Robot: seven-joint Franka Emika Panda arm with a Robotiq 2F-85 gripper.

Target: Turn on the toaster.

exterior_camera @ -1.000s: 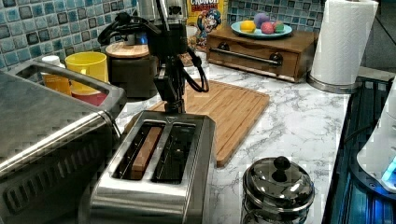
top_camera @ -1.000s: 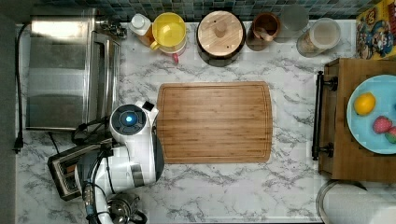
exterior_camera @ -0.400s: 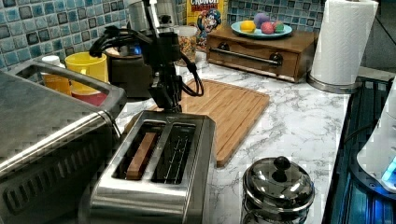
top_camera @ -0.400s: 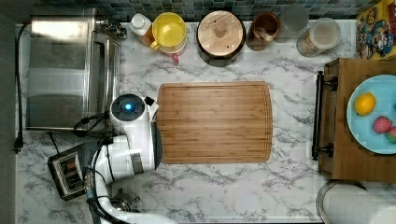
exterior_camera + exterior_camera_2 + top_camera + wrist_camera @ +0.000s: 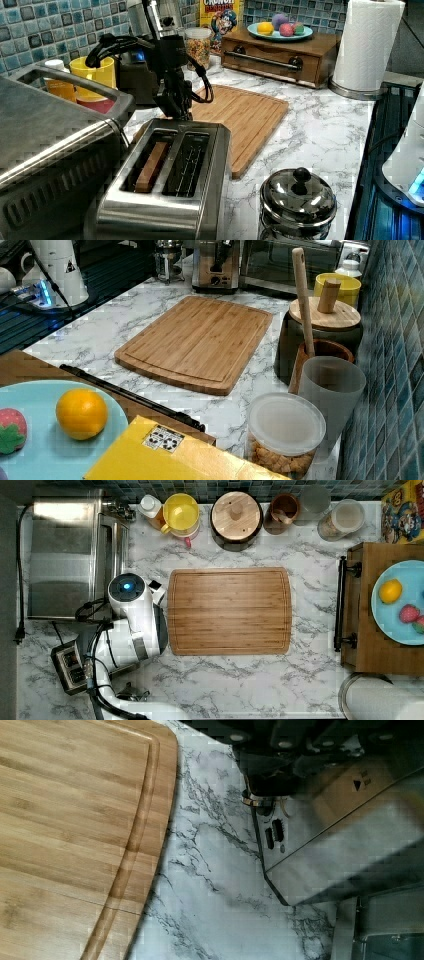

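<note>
One arm bends over the far end of the toaster on a marble counter.

From the top view's left: the big toaster oven fills the upper corner, and below it the toaster sits near the counter's front edge, mostly covered by the white arm. In the left view a slice of bread stands in its left slot, and the gripper hangs right at the toaster's far end; whether its fingers are spread or closed, or hold anything, I cannot tell. Further right in the top view lies the bamboo cutting board, just beside the arm, then the wooden drawer box with a blue fruit plate.
</note>
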